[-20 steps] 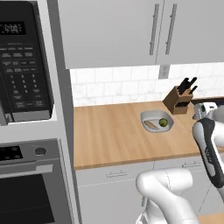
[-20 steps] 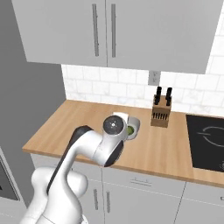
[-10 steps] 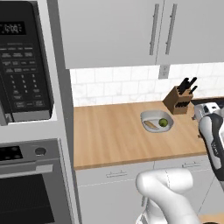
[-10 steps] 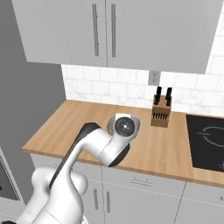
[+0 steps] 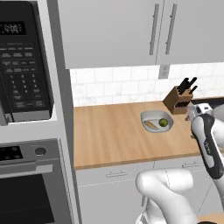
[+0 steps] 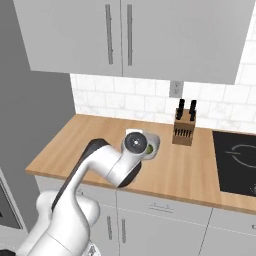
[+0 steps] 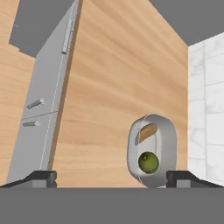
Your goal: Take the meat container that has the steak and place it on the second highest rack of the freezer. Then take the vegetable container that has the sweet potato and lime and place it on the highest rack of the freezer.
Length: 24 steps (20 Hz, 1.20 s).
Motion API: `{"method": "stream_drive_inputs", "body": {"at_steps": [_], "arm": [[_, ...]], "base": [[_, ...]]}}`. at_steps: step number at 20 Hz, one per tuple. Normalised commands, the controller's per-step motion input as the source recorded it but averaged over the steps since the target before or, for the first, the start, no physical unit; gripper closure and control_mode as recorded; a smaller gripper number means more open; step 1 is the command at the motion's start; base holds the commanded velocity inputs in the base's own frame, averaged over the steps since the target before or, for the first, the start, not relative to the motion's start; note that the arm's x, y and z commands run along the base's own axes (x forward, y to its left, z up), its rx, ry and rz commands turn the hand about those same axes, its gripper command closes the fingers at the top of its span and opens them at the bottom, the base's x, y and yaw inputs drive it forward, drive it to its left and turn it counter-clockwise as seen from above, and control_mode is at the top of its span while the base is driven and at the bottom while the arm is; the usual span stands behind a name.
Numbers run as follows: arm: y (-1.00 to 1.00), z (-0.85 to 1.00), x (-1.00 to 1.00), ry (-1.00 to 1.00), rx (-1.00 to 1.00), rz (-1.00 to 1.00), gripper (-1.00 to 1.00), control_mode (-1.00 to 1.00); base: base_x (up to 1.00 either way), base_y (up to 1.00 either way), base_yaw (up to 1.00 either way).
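Vegetable container (image 5: 156,121): on wooden surface (image 5: 113,135), holding sweet potato (image 7: 147,131) and lime (image 7: 148,162); fingers (image 7: 43,176) spread wide, released, grasping nothing

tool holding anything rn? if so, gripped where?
Nothing held. The tool is open, above the counter, with the vegetable container near one fingertip but ungripped.

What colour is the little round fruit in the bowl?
Green. The lime shows best in the hand view, lying in the light-grey bowl.

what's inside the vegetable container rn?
The vegetable container holds the lime and the sweet potato, lying side by side. The bowl floor around them is bare.
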Motion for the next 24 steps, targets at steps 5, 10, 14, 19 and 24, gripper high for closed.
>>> {"method": "stream_drive_inputs", "body": {"at_steps": [5, 10, 14, 19, 24], "arm": [[0.10, -0.28, 0.69, 0.07, 0.00, 0.05, -1.00, -1.00], [0.04, -0.37, 0.78, 0.09, 0.00, 0.08, -1.00, -1.00], [0.00, -0.36, 0.74, 0.11, 0.00, 0.07, -1.00, -1.00], [0.00, -0.44, 0.67, 0.14, 0.00, 0.05, -1.00, -1.00], [-0.12, -0.37, 0.45, 0.14, 0.00, 0.03, -1.00, -1.00]], "base": [[0.00, 0.00, 0.00], [0.00, 0.00, 0.00], [0.00, 0.00, 0.00], [0.00, 0.00, 0.00], [0.00, 0.00, 0.00]]}}
